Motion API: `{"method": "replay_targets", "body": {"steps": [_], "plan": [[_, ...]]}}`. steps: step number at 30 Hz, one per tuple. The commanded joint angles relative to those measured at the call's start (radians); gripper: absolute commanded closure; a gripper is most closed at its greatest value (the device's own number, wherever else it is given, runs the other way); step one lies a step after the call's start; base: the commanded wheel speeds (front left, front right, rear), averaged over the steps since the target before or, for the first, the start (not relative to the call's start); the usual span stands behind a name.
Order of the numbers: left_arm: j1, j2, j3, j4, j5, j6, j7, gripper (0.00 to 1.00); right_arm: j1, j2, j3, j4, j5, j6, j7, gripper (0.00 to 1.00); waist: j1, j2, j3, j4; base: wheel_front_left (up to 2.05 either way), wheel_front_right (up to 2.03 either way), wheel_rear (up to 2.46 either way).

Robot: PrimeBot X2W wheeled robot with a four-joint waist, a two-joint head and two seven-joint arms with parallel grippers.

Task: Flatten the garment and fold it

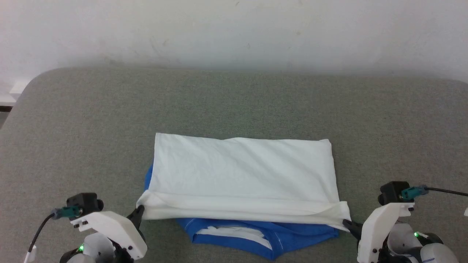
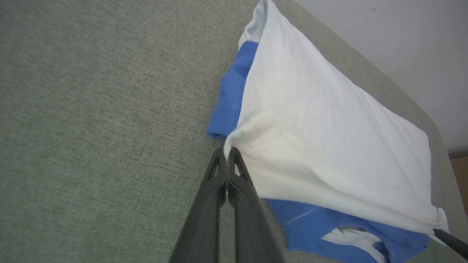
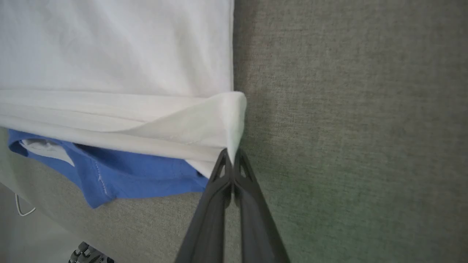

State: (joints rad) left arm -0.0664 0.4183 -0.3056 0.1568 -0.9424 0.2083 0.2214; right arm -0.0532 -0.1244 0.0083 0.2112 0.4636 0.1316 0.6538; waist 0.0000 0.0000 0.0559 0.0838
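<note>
The garment lies folded on the grey surface, its white body on top and blue collar and sleeve cloth poking out at the near edge. My left gripper is shut on the white hem's near left corner. My right gripper is shut on the near right corner. The hem between them runs as a thick rolled band along the front. The bear print is hidden. In the left wrist view the right gripper's tip shows at the far corner.
The grey fabric-covered table spreads wide around the garment, with a rounded far left corner. A white wall stands behind it. A dark object shows below the table edge in the right wrist view.
</note>
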Motion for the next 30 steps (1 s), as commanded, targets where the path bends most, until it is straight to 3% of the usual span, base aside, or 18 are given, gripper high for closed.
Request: {"method": "replay_targets", "body": {"steps": [1,4,5,6,7,8,14,19,23,27,30], "plan": [[0.009,0.008,-0.004,0.014,0.004,0.019,0.011,1.0,0.019,0.0,0.0,0.002,-0.017,-0.001,0.015,1.0,0.0,0.0,-0.001,-0.001,0.0,0.0,0.0],[0.01,0.006,-0.009,0.031,0.0,0.043,0.038,1.0,0.028,0.004,-0.007,-0.001,-0.029,-0.001,0.031,1.0,0.0,0.0,-0.002,0.001,0.0,0.0,0.0],[0.012,0.006,-0.011,0.038,-0.002,0.055,0.051,1.0,0.03,0.005,-0.009,-0.003,-0.032,-0.001,0.034,0.77,0.0,0.0,-0.003,0.001,0.0,0.0,0.0],[0.013,0.007,-0.012,0.041,-0.005,0.064,0.063,0.84,0.032,0.007,-0.012,-0.006,-0.032,-0.001,0.036,0.0,0.0,0.0,-0.004,0.002,0.0,0.0,0.0],[0.014,0.008,-0.012,0.043,-0.008,0.076,0.075,0.17,0.034,0.009,-0.018,-0.013,-0.029,-0.001,0.037,0.0,0.0,0.0,-0.006,0.003,0.0,0.0,0.0],[0.015,0.012,-0.014,0.044,-0.007,0.087,0.088,0.0,0.037,0.011,-0.025,-0.021,-0.025,-0.001,0.041,0.0,0.0,0.0,-0.008,0.005,0.0,0.0,0.0],[0.028,0.058,0.012,0.011,0.003,0.16,0.121,0.0,0.069,0.016,-0.102,-0.139,0.034,-0.001,0.081,0.0,0.0,0.0,-0.03,0.017,0.0,0.0,0.0],[0.01,0.086,0.082,-0.079,0.04,0.193,0.014,0.0,0.043,0.009,-0.217,-0.275,0.038,-0.001,0.125,0.0,0.0,0.0,-0.036,0.02,0.0,0.0,0.0],[-0.026,0.091,0.094,-0.147,0.13,0.147,-0.171,0.0,-0.021,0.006,-0.214,-0.279,0.015,-0.001,0.194,0.0,0.0,0.0,-0.029,0.018,0.0,0.0,0.0],[-0.063,0.068,0.069,-0.159,0.231,0.08,-0.383,0.0,-0.1,-0.006,-0.162,-0.192,0.011,-0.001,0.242,0.0,0.0,0.0,-0.005,0.025,0.0,0.0,0.0],[-0.092,0.04,0.057,-0.15,0.306,0.043,-0.468,0.0,-0.154,-0.028,-0.104,-0.108,0.008,-0.001,0.262,0.0,0.0,0.0,0.02,0.037,0.0,0.0,0.0]]}}
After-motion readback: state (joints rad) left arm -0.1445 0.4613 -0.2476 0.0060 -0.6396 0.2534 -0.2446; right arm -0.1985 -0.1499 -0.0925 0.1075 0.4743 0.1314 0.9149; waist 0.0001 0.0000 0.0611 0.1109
